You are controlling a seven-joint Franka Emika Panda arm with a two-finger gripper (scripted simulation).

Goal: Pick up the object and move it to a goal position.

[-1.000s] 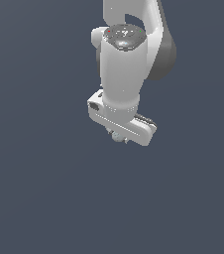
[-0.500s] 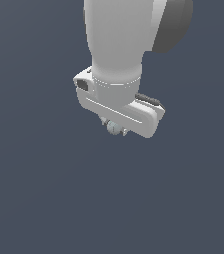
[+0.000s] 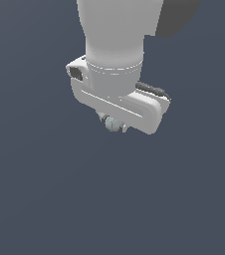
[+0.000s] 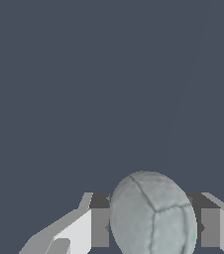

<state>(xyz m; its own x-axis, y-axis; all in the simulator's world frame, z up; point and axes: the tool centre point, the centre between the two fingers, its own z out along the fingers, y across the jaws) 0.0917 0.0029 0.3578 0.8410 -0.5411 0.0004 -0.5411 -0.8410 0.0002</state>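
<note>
Your claw (image 4: 153,227) is clamped on the ball (image 4: 153,218), one grey finger (image 4: 100,227) pressed to each side of it. You get that cleanly from the wrist view: the ball sits right between the pads, pale grey-blue with dark seam lines across it, and it blocks most of the gap.

The exterior view gives you much less of the ball (image 3: 114,123). There it's just a small pale blob peeking out under the white hand body (image 3: 117,99), with the fingers mostly hidden behind that body. What you do get there is the big picture: the arm (image 3: 117,30) coming down from the top, ball hanging at its low end, nothing but plain dark blue-grey backdrop (image 3: 35,199) all around.
</note>
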